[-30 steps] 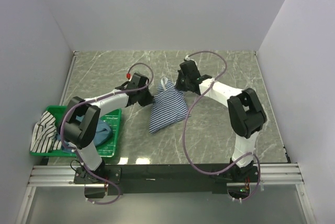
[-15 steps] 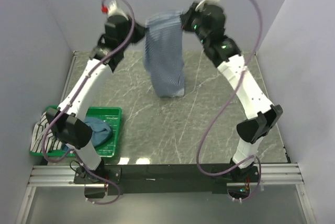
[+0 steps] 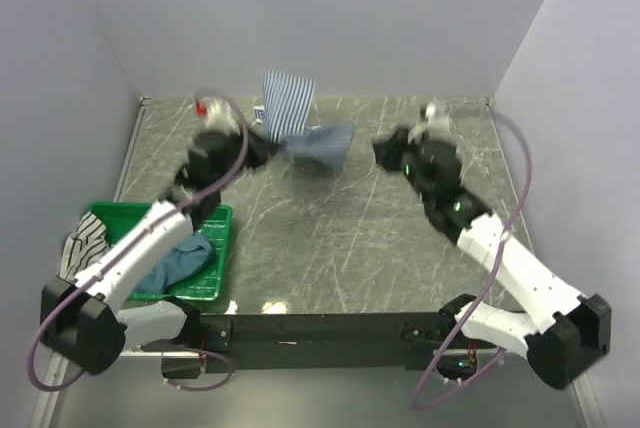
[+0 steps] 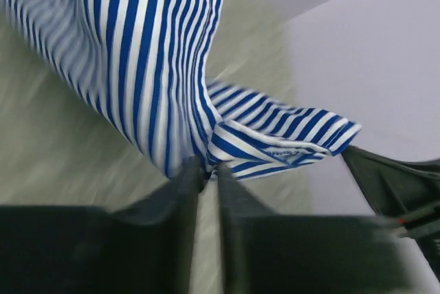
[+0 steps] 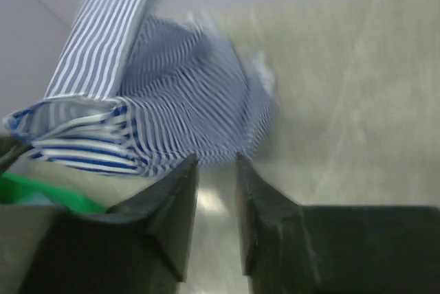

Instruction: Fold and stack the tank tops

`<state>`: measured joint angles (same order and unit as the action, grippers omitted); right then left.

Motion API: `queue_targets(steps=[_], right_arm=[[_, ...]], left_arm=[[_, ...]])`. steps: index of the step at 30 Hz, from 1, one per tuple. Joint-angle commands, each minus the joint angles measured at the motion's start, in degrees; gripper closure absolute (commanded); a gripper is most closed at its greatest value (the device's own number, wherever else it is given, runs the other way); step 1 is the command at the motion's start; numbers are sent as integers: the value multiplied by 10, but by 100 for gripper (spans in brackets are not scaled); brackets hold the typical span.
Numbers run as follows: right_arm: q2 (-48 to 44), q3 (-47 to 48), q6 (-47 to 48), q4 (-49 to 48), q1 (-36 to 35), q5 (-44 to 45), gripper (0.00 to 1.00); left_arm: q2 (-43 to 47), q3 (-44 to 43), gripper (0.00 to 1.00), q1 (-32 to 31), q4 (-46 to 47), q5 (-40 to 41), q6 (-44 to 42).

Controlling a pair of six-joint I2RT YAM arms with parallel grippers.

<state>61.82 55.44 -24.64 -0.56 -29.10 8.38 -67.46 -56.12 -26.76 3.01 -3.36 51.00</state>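
Three tank tops, one in play.

Top view: navy-and-white striped tank top (image 3: 290, 106) aloft over far side of table (image 3: 330, 238), bunched, trailing right from left gripper (image 3: 262, 148). Right gripper (image 3: 385, 153) clear of cloth, off to its right. Teal-blue tank top (image 3: 185, 258) in green basket (image 3: 215, 223); black-and-white striped tank top (image 3: 85, 248) draped over basket's left rim.

Left wrist: fingers nearly together, cloth gathered to point at tips, reads as pinched.

Right wrist: jaws apart, nothing between; cloth ahead, up-left of tips. Left arm nearer. Long axis unreadable, cloth crumpled.
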Motion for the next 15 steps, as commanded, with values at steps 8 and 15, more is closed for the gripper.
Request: queue_targets(steps=[8,15], right_arm=[[-83,-278,-151,-67,9,16,39],[82,-141,-142,-36,-29,-22,44]], left_arm=[[144,191,50,-47,-146,180,114],[37,84,50,-36,-236,232,86]])
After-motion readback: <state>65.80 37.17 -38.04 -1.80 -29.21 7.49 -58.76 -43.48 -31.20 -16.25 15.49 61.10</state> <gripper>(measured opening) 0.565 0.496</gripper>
